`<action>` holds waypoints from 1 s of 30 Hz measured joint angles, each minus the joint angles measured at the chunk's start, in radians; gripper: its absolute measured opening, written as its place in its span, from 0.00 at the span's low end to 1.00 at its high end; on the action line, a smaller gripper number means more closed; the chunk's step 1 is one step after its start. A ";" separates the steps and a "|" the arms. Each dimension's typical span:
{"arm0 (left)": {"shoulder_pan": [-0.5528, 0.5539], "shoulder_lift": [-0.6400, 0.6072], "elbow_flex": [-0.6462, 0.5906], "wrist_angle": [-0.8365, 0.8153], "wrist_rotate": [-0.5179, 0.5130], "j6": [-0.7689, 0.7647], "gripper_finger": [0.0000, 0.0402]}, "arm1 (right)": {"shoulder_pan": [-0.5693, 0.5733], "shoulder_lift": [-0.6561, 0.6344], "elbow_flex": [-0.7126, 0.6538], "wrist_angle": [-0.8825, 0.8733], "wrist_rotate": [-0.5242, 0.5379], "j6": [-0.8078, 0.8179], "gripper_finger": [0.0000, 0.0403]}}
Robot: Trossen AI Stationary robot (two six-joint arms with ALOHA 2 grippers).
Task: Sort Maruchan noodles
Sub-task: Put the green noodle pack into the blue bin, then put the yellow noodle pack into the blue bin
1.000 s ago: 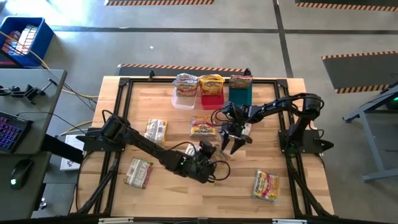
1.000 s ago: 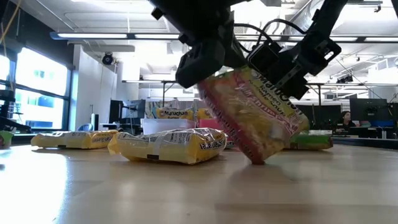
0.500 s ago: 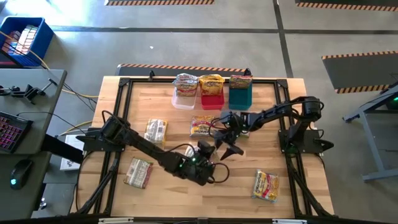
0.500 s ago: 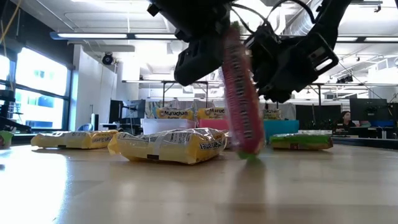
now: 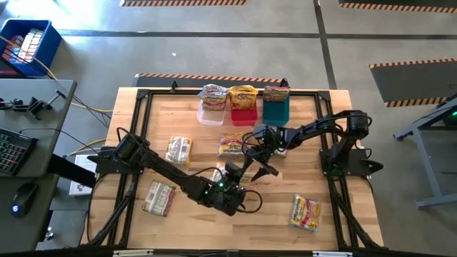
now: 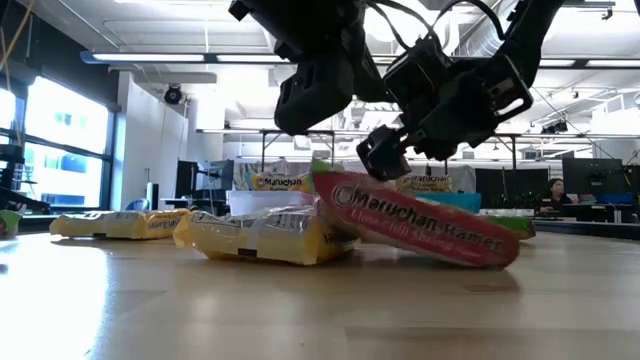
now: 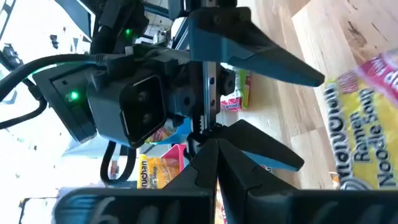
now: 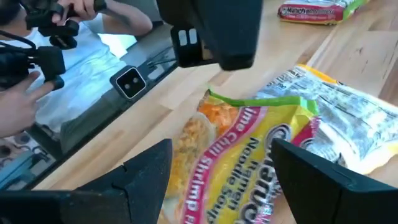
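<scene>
Dropped: pink packet now lies tilted on tabletop, leaning on yellow packet. Right tool spread above it; left tool pressed together, empty. Regrasp needed before binning.

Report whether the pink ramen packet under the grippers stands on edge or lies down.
Lying down, tilted: the pink packet has one end propped on the yellow packet and the other on the table.
</scene>
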State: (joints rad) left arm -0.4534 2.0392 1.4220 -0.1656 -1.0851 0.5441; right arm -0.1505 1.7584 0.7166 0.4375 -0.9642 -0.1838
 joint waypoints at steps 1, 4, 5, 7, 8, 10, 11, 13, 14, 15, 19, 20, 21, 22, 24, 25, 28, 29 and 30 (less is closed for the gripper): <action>0.000 0.000 0.000 -0.007 0.000 -0.014 0.00 | 0.000 0.000 0.000 -0.007 -0.001 0.001 0.66; -0.003 -0.008 0.000 -0.105 0.004 -0.138 0.00 | -0.001 0.000 0.000 -0.052 0.000 0.008 0.66; -0.005 -0.020 -0.001 -0.172 0.016 -0.217 0.00 | -0.002 0.000 0.000 -0.067 0.003 0.013 0.66; -0.010 -0.058 -0.001 -0.312 0.079 -0.424 0.00 | -0.002 0.000 0.000 -0.109 0.034 0.019 0.66; -0.011 -0.083 -0.008 -0.375 0.115 -0.534 0.00 | -0.002 0.000 -0.001 -0.128 0.056 0.019 0.66; -0.009 -0.133 -0.048 -0.411 0.204 -0.733 0.00 | -0.002 0.000 -0.002 -0.145 0.110 0.022 0.66; -0.001 -0.157 -0.079 -0.407 0.280 -0.814 0.00 | 0.000 0.000 -0.002 -0.149 0.136 0.025 0.66; 0.028 -0.186 -0.145 -0.346 0.449 -0.941 0.00 | 0.005 0.000 -0.002 -0.152 0.173 0.028 0.66; 0.043 -0.192 -0.180 -0.302 0.515 -0.971 0.00 | 0.007 0.000 -0.002 -0.152 0.184 0.029 0.66; 0.057 -0.194 -0.213 -0.255 0.572 -0.981 0.00 | 0.011 0.000 -0.002 -0.152 0.190 0.029 0.66; 0.100 -0.176 -0.301 -0.101 0.712 -0.914 0.05 | 0.023 0.000 -0.002 -0.160 0.203 0.029 0.66; 0.107 -0.176 -0.312 -0.082 0.721 -0.885 0.07 | 0.026 0.000 -0.002 -0.160 0.203 0.030 0.66; 0.115 -0.178 -0.320 -0.055 0.722 -0.856 0.10 | 0.028 0.000 -0.002 -0.161 0.204 0.034 0.66; 0.122 -0.178 -0.323 -0.022 0.722 -0.827 0.12 | 0.028 0.000 -0.002 -0.161 0.204 0.039 0.66; 0.133 -0.181 -0.325 0.016 0.718 -0.764 0.18 | 0.028 0.000 -0.002 -0.161 0.204 0.048 0.66; 0.136 -0.186 -0.326 0.024 0.719 -0.733 0.20 | 0.028 0.000 -0.002 -0.163 0.204 0.049 0.66; 0.140 -0.187 -0.324 0.056 0.780 -0.638 0.28 | 0.028 0.000 -0.002 -0.164 0.204 0.049 0.66; 0.142 -0.185 -0.324 0.053 0.796 -0.616 0.30 | 0.028 0.000 -0.002 -0.164 0.204 0.049 0.66; 0.144 -0.181 -0.325 0.049 0.806 -0.594 0.32 | 0.028 0.000 -0.002 -0.164 0.204 0.049 0.66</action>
State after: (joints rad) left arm -0.3098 1.8586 1.0974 -0.1166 -0.2789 -0.0501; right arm -0.1223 1.7584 0.7151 0.2737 -0.7603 -0.1352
